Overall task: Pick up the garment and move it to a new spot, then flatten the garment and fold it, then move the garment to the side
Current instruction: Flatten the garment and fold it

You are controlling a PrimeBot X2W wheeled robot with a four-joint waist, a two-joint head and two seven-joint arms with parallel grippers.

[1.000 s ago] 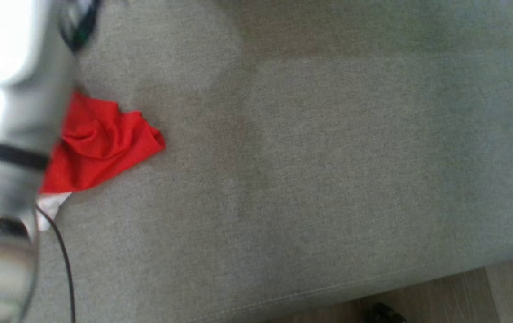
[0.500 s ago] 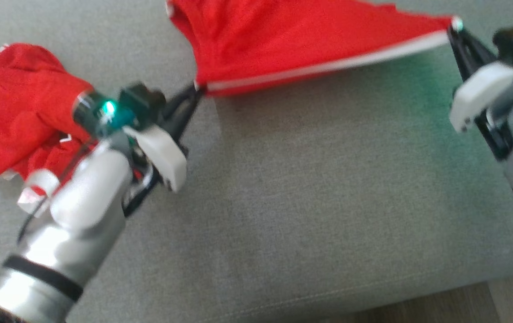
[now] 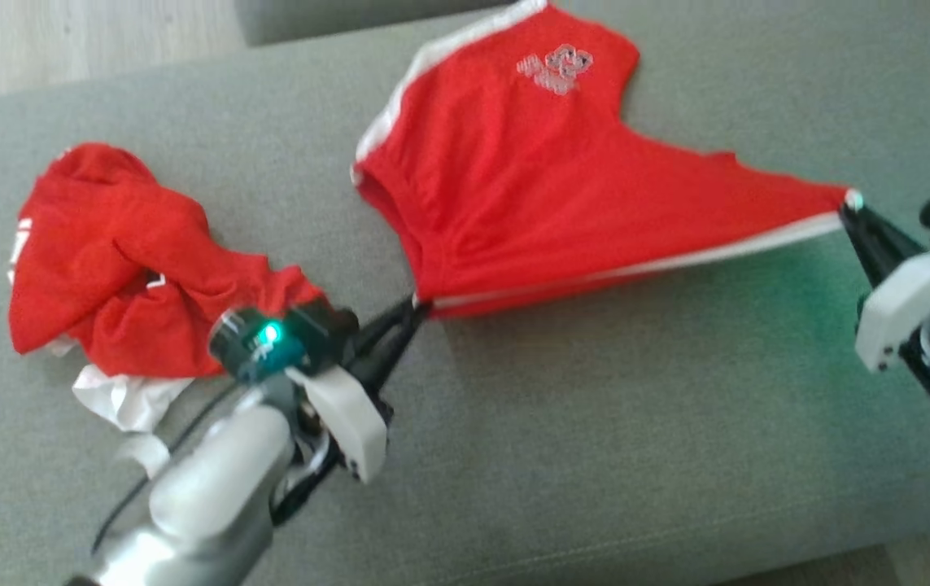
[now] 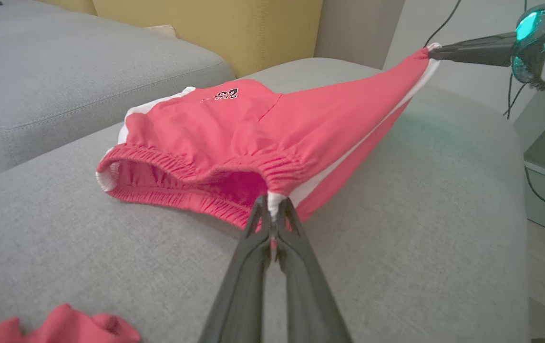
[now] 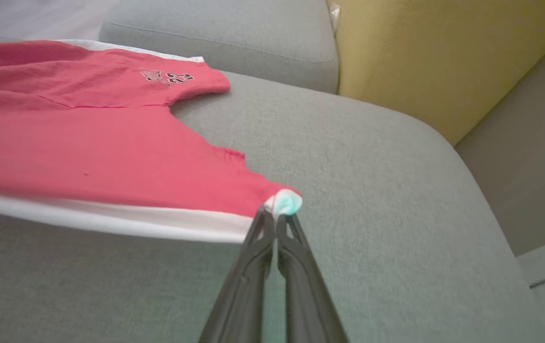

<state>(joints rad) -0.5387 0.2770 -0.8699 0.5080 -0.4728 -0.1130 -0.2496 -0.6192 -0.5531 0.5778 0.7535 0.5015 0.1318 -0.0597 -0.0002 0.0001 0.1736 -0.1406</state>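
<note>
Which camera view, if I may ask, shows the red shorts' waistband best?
The left wrist view: the gathered waistband faces the camera, its corner pinched by the left gripper. The head view shows it as the shorts' left edge; the right wrist view shows their leg and white stripe.

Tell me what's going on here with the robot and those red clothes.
The robot holds a pair of red shorts stretched between its arms over a grey sofa cushion. The left gripper has its jaws shut on the waistband end, the right gripper on a leg-hem corner, pulling the white-striped edge taut. A crumpled red garment lies to the robot's left.
</note>
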